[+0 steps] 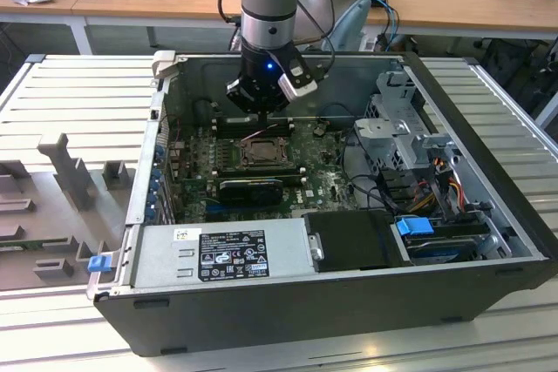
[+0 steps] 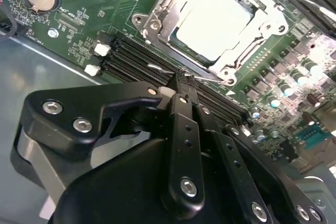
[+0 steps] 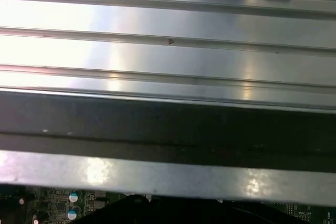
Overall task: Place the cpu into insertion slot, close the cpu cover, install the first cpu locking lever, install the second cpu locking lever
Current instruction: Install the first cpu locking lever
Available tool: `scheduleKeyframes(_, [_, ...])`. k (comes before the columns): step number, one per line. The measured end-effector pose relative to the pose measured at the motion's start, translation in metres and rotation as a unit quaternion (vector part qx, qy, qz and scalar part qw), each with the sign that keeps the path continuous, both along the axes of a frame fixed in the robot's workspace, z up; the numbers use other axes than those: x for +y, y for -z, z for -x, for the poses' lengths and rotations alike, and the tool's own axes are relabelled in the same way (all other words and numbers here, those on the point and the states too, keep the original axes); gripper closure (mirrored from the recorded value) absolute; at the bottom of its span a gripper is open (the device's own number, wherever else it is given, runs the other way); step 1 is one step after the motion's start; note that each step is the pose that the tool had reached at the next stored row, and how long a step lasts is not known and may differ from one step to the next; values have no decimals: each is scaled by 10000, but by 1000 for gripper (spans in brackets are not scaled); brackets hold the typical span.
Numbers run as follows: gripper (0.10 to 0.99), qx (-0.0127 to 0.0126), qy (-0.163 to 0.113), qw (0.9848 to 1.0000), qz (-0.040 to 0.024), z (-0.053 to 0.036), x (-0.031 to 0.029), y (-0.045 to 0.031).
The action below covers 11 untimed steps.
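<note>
In the second wrist view the pale cpu point(image 2: 212, 22) lies flat in the insertion slot point(image 2: 143, 22), and the silvery cpu cover point(image 2: 252, 45) is down around it like a frame. A thin wire locking lever point(image 2: 207, 76) runs along the socket's near edge. My gripper point(image 2: 182, 82) is shut, its black fingertips together right at this lever, holding nothing that I can see. From outside, the gripper point(image 1: 264, 121) hangs just behind the insertion slot point(image 1: 260, 152) inside the open computer case.
Long black memory slots point(image 2: 131, 61) lie between the gripper and the socket. A power supply point(image 1: 222, 250) fills the case front, with a drive cage point(image 1: 401, 128) and cables point(image 1: 436, 180) at the exterior view's right. The case wall point(image 3: 168, 124) is close by. A grey foam tray point(image 1: 52, 189) lies outside.
</note>
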<state>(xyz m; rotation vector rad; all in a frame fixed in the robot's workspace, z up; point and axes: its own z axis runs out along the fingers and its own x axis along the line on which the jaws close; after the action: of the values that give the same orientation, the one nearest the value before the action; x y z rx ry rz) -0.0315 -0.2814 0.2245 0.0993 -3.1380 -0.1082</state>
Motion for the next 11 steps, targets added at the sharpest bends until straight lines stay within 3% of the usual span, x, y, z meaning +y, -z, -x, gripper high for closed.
scheduleKeyframes(11, [980,-8,7,10000,0,-120,16,85])
